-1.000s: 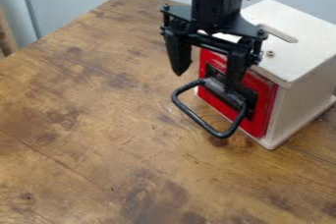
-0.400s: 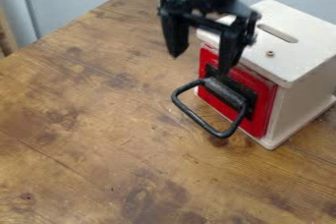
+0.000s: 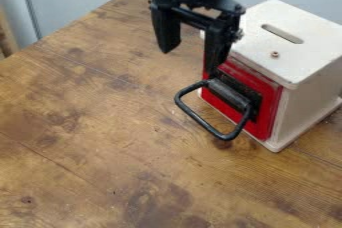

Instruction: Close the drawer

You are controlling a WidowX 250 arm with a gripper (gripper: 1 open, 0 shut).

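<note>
Although the red front of your drawer (image 3: 265,105), below and to the image-right of the pincer (image 3: 190,59), looks nearly flush, you cannot confirm full closure, so a final check remains, with the pincer's fingers wide apart and holding nothing.

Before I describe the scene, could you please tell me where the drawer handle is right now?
In the camera view, the black handle is right of centre, sticking out from the red drawer front over the wooden table.
</note>
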